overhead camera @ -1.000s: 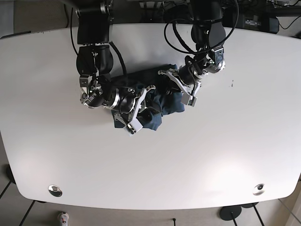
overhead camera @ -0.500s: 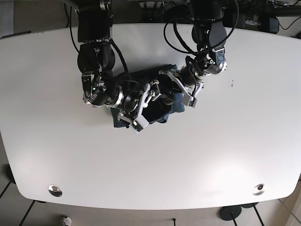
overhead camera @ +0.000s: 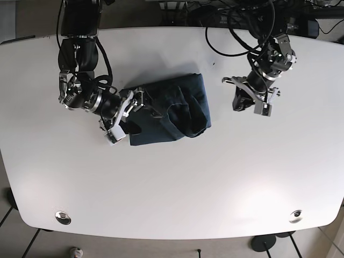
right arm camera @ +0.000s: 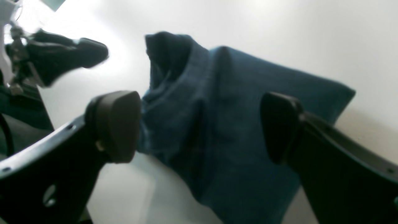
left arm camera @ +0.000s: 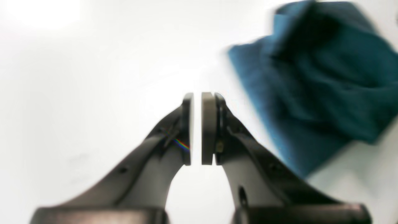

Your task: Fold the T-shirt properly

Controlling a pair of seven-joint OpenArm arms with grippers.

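Observation:
The dark blue T-shirt (overhead camera: pixel 169 110) lies as a folded, slightly rumpled bundle in the middle of the white table (overhead camera: pixel 172 183). My right gripper (overhead camera: pixel 122 115) is open at the shirt's left edge. In the right wrist view its pads (right arm camera: pixel 116 124) stand wide apart with the shirt (right arm camera: pixel 236 102) lying just beyond them, not gripped. My left gripper (overhead camera: pixel 244 101) is to the right of the shirt, apart from it. In the left wrist view it (left arm camera: pixel 197 99) is nearly shut with nothing between the pads, and the shirt (left arm camera: pixel 320 77) lies at the upper right.
Two metal fittings (overhead camera: pixel 63 217) (overhead camera: pixel 295 215) sit near the table's front edge. Cables and dark equipment (overhead camera: pixel 252 16) run along the back edge behind the arms.
My left gripper has pulled away from the shirt to the right, and my right gripper has opened but is still at the shirt's left edge. The shirt now lies flatter and folded.

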